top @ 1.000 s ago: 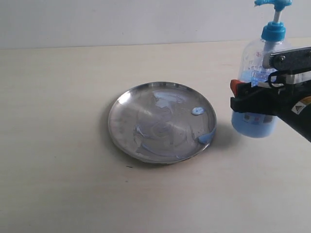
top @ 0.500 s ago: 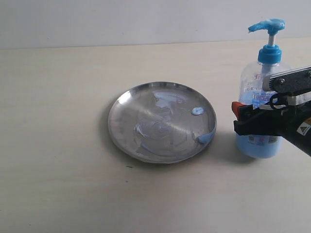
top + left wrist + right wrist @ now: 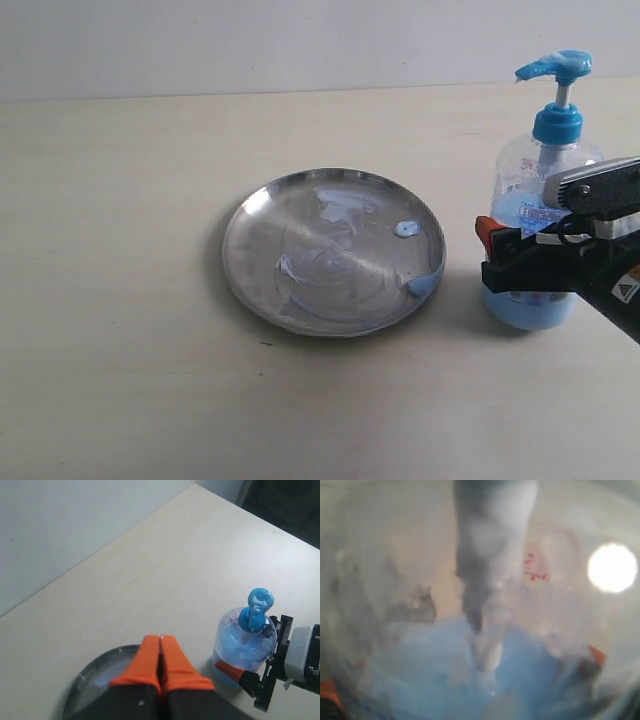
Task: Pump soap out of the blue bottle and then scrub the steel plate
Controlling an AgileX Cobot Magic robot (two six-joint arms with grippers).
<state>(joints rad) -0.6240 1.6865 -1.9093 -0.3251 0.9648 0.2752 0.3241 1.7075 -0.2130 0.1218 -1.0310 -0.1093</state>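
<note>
Lowered from its tilt, the blue bottle (image 3: 527, 178) stands upright just right of the steel plate (image 3: 232, 262); right gripper (image 3: 505, 255) clasps its body, likely steadying it for pumping; left gripper (image 3: 160, 652) pinched closed, empty.

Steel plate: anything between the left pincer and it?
Nothing visible. The left pincer, shut, points down toward the plate near its edge, with nothing in between. The bottle, gripped by the right pincer, stands beside the plate, off that path.
</note>
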